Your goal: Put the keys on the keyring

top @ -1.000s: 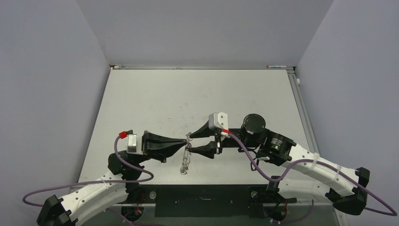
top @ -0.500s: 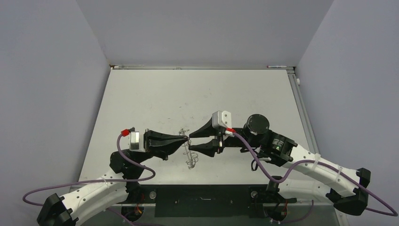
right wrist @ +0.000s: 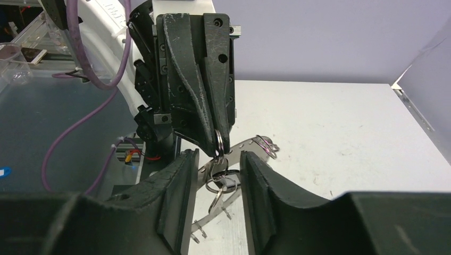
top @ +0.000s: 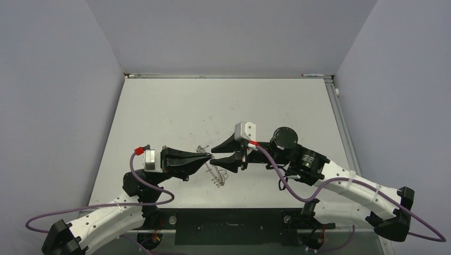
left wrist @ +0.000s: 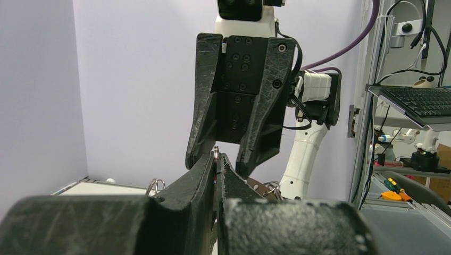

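Note:
The keyring [top: 217, 174], a flat thin grey ring with small wire loops on its rim, hangs tilted above the table from my left gripper [top: 210, 156]. That gripper is shut on one wire loop [left wrist: 216, 153]. My right gripper [top: 215, 155] is open, with one finger on each side of the left fingertips and touching nothing. In the right wrist view the keyring's band [right wrist: 245, 144] runs behind my open right gripper [right wrist: 217, 175]. A tiny pale piece on linked loops [right wrist: 227, 182] dangles between the fingers. I cannot tell if it is a key.
The white table [top: 223, 106] lies below, with grey walls on three sides. A metal rail [top: 340, 117] runs along its right edge. Purple cables [top: 159, 199] loop near both arm bases.
My right gripper pulled right, then came back left, and its open fingers now straddle the left fingertips. The hanging keyring swung up and turned from edge-on to tilted. My left gripper stayed shut.

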### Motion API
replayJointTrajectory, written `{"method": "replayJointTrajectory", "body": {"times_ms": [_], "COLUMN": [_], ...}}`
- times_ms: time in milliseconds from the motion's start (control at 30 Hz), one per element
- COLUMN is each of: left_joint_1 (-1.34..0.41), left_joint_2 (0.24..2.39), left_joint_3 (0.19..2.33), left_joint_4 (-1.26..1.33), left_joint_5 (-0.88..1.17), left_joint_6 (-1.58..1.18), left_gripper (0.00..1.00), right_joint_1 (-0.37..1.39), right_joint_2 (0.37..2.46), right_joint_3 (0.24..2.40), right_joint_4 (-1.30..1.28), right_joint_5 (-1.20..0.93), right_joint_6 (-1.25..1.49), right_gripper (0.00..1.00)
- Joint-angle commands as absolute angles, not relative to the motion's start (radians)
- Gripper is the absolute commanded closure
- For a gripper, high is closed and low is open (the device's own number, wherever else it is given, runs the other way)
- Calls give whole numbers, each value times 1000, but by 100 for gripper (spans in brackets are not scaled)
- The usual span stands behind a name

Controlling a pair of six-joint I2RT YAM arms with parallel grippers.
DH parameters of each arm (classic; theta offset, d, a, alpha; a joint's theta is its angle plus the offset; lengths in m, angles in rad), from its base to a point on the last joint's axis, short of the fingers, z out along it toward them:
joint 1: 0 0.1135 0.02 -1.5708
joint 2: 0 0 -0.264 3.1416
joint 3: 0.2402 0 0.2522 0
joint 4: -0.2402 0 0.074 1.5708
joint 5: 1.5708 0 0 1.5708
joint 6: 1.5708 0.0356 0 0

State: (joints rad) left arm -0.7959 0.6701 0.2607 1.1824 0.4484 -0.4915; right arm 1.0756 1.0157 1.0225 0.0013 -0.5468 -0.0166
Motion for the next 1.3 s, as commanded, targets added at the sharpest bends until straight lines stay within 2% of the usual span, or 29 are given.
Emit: {"method": "replayJointTrajectory", "body": {"times_ms": [0,167,967,1267], "left_joint_1": [-796,-796,-796,-798], "left_joint_2": [655,661,696,708], "left_joint_3": [295,296,298,296], "left_joint_4": [1236,1253,1288,1307], "left_joint_5": [440,444,440,440], "left_joint_6": [-488,-492,-500,-506], "left_gripper": [100,100,100,100], "right_joint_1": [1037,1007,991,991], "right_joint_2": [982,990,1037,1051], "right_joint_3": [1020,1026,1024,1023], "right_joint_4": [21,20,76,80], "right_joint_5": [-578,-638,-746,-733], "right_joint_6": [-27,-18,33,22], "right_gripper": [67,72,73,92]}}
